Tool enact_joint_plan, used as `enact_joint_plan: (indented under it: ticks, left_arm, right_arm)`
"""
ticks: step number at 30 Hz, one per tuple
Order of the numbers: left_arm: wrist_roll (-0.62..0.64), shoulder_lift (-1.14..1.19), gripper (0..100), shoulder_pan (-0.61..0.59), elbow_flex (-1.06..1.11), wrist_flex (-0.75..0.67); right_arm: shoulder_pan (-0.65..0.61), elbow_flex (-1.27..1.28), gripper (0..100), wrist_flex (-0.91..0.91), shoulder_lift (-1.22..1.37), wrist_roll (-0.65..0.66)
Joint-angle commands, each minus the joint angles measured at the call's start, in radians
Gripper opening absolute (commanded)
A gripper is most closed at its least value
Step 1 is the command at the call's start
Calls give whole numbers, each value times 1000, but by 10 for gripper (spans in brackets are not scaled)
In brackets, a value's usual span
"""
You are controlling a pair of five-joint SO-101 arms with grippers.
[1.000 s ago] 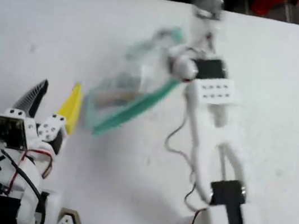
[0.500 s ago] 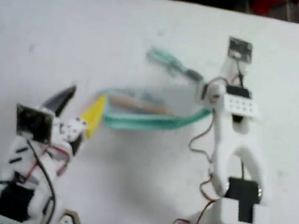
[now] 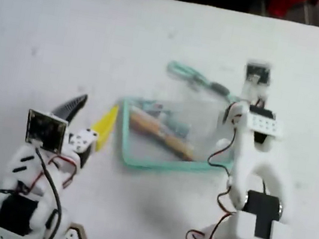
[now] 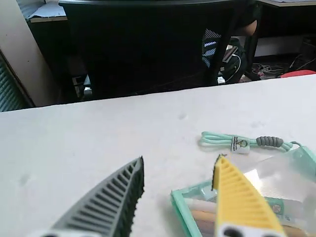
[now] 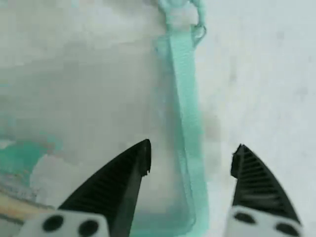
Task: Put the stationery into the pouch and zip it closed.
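— Which step?
— The stationery (image 3: pixel 160 132) lies inside the pouch (image 3: pixel 165 157), so I judge pulling back is next. My right gripper (image 5: pixel 192 146) is spread astride the pouch's edge, and my left gripper (image 4: pixel 178 159) is spread just beside its other end. Both must leave the pouch.

This looks like a lab or office workroom. A white table (image 4: pixel 74 148) carries small robot arms (image 3: pixel 251 189) with loose wires (image 3: pixel 218 150). Past the table's far edge stands dark furniture (image 4: pixel 148 44), with cables (image 4: pixel 269 66) tangled on the floor behind it. Something red (image 4: pixel 298 74) sits past the far right corner.
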Motion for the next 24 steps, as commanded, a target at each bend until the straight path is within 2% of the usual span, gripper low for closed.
enact_joint_plan:
  ticks: [1, 7, 10, 11, 13, 18, 21, 24]
  left_arm:
    - [-46, 182, 241, 15, -201, 35]
    - [-89, 530, 241, 15, -422, 138]
    - [-84, 730, 241, 8, -474, 149]
    - [-83, 788, 240, 7, -489, 149]
    - [-83, 875, 212, 7, -516, 146]
    - [-81, 1020, 24, -1, -520, 94]
    - [-48, 1102, 24, -45, -493, 31]
    - [37, 1184, 24, -114, -483, -28]
  right_arm:
    - [-44, -9, 265, 70, -116, 29]
    - [-24, -8, 210, 136, -346, 31]
    - [30, -8, 30, 91, -420, 23]
    - [45, -8, 3, 70, -430, 23]
    - [65, -8, 61, 41, -430, 21]
    - [119, -11, 20, -53, -321, 21]
    - [145, -51, 16, -73, -196, 11]
    - [194, -143, 16, -70, -39, -95]
